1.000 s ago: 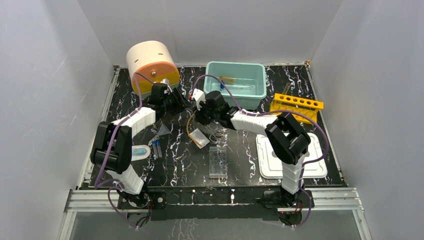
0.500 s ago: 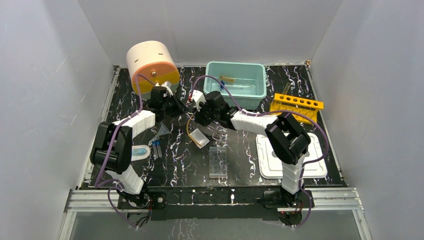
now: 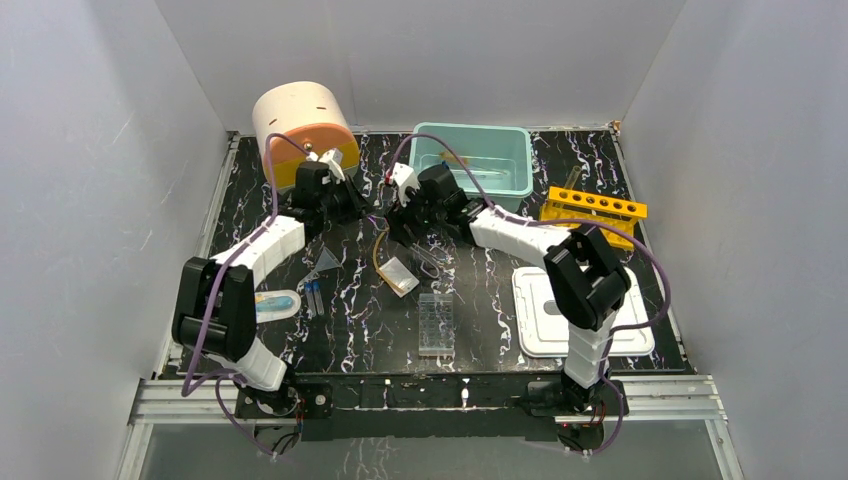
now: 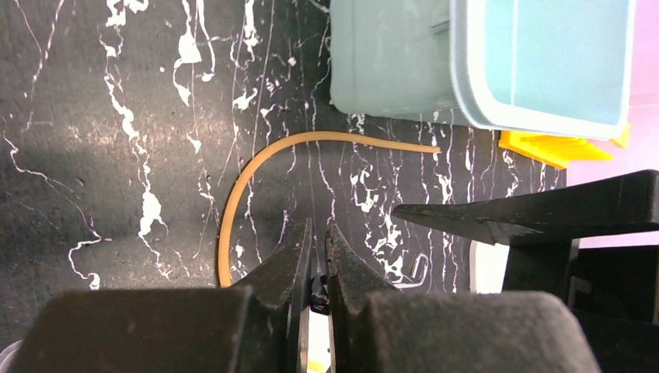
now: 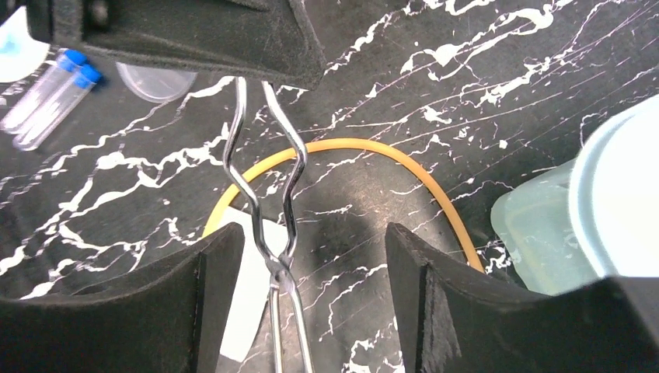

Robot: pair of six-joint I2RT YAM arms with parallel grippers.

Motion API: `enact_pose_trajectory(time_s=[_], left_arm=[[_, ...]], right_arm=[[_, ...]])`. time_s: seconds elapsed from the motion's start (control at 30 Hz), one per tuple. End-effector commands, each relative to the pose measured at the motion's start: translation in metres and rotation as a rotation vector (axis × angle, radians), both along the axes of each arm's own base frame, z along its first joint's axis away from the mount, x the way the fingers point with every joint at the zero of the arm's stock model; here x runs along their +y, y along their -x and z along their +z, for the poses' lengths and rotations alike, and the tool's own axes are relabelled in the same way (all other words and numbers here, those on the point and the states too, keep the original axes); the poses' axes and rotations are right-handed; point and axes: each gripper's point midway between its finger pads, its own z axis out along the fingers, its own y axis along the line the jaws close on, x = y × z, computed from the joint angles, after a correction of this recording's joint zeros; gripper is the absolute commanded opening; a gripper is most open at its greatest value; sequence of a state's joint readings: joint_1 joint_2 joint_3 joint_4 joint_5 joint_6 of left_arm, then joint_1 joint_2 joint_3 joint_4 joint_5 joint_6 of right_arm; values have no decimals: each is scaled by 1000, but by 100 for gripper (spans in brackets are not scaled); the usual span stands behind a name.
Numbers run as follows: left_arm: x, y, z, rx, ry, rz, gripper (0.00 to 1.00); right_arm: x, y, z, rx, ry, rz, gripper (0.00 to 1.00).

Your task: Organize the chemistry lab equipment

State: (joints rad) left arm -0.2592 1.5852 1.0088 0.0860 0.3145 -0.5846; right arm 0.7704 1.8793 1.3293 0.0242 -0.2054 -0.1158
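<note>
Black fingers of the left gripper point(image 4: 319, 229) are pressed together. They seem to pinch the tip end of the metal tongs point(image 5: 277, 268), though that arm's own wrist view shows only a dark sliver between them. From there the tongs' long axis runs straight toward the right gripper point(image 5: 311, 237), whose fingers stand wide apart on either side of the crossed shanks without touching them. Under the tongs a tan tube point(image 5: 365, 144) curves over the counter point(image 5: 482, 93). The teal bin point(image 4: 388, 70) sits just beyond that tube's end, to the rear and right of the left fingers and nearer the right arm. As I read it, the left arm alone carries the tongs, and the right gripper is about to close on them and take them over.
</note>
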Motion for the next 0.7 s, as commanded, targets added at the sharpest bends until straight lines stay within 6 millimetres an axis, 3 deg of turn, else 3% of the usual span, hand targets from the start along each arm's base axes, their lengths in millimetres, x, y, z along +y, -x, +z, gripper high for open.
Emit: enact_pose_trajectory(time_s=[0.0, 0.23, 0.43, 0.67], left_arm=[[-5, 0, 61, -132, 7, -51, 0], [-6, 8, 84, -131, 42, -43, 0], [-9, 13, 105, -148, 91, -46, 0], [-8, 18, 109, -148, 95, -43, 0]], right_arm=[[2, 17, 74, -6, -105, 86, 76], [-13, 34, 65, 40, -49, 106, 75], [-12, 29, 80, -15, -34, 128, 69], [-9, 22, 84, -36, -11, 150, 49]])
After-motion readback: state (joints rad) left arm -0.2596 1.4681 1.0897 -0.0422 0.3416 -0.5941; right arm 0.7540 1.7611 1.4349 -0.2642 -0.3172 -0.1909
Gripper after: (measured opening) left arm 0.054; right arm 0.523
